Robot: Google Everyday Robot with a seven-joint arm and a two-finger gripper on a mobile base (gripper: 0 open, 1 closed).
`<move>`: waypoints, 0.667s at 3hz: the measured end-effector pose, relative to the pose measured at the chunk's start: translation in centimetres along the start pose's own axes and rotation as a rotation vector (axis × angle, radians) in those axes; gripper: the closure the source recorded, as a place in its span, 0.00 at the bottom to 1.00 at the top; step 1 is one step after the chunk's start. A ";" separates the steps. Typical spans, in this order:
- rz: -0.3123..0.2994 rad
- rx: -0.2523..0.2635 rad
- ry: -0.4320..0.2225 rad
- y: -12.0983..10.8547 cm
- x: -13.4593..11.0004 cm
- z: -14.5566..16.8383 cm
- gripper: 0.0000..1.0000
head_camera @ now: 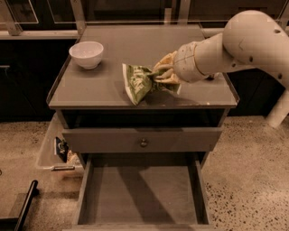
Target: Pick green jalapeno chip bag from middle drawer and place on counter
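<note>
Place: a kitchenette or break-room corner, more workplace than home.
Furniture: a grey cabinet with a flat counter (113, 49), a closed drawer front (104, 140) with a small knob, and the middle drawer (144, 191) standing open below it.
Tableware: a white bowl (86, 54) at the counter's rear left.
Snack: the green jalapeno chip bag (139, 83) pinched in the gripper (161, 76) over the counter's front edge.
Floor: speckled floor (253, 171), stone-like.
Backdrop: dark glass-fronted cabinets (27, 11) in metal frames.
Clutter: a clear plastic bin (47, 151) on the floor beside the cabinet.
</note>
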State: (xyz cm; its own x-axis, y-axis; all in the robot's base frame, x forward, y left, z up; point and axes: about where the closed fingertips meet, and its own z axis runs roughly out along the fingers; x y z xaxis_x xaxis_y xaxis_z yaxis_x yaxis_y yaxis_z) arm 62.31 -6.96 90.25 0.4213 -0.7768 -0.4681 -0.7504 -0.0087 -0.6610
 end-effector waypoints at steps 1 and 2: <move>0.031 0.035 -0.029 -1.6 2.6 2.9 1.00; 0.085 0.100 -0.048 -2.4 5.3 4.2 1.00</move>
State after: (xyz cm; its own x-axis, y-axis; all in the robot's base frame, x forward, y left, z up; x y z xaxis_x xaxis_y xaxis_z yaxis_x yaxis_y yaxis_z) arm 68.48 -8.37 86.92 0.3841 -0.7413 -0.5504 -0.7307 0.1204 -0.6720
